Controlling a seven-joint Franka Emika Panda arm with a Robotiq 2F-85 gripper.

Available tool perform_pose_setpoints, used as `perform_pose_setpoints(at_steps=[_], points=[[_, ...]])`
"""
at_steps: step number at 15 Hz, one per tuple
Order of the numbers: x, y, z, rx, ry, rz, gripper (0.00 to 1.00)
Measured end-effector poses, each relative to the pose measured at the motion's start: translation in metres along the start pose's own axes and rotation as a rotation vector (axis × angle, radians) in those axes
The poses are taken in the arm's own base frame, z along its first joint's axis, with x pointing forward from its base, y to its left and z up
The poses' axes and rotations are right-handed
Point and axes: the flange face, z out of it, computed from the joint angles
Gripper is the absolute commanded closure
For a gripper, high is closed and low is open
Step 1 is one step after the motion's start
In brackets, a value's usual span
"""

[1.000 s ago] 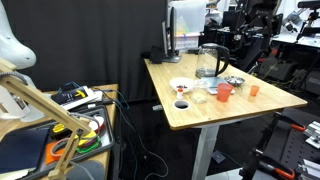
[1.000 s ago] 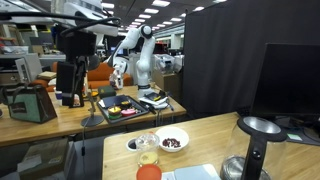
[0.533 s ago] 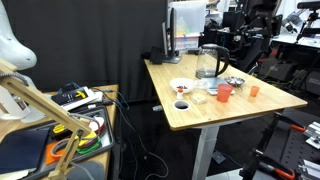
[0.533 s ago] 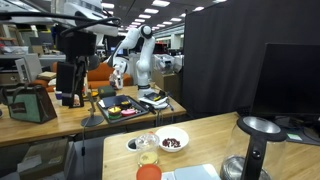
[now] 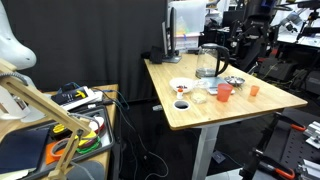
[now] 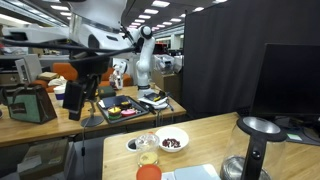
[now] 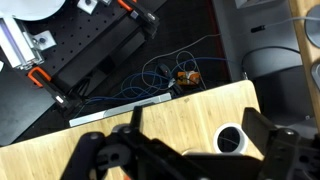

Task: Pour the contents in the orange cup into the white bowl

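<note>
End effector (image 7: 178, 158) released, empty, over tabletop (image 5: 200, 115) edge; orange cup (image 5: 254, 90) well right of white bowl (image 5: 174, 84).

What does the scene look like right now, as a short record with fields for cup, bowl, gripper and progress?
surface: light wooden tabletop
source: small bright orange plastic cup, upright, not held
target: wide shallow white bowl, some red inside
nearby: larger red cup; clear glass jug
gripper: Robotiq gripper open, empty, above the tabletop's edge in the wrist view
progress: pour not yet begun
</note>
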Motion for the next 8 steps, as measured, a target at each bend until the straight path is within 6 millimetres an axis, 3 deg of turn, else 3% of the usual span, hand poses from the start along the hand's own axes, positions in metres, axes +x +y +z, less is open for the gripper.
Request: perform_pose_setpoints(at_steps=[5, 8], points=[[0.075, 0.053, 0.034, 0.070, -0.027, 0.281, 0.00], [0.105, 0.092, 0.065, 0.079, -0.103, 0.445, 0.00]])
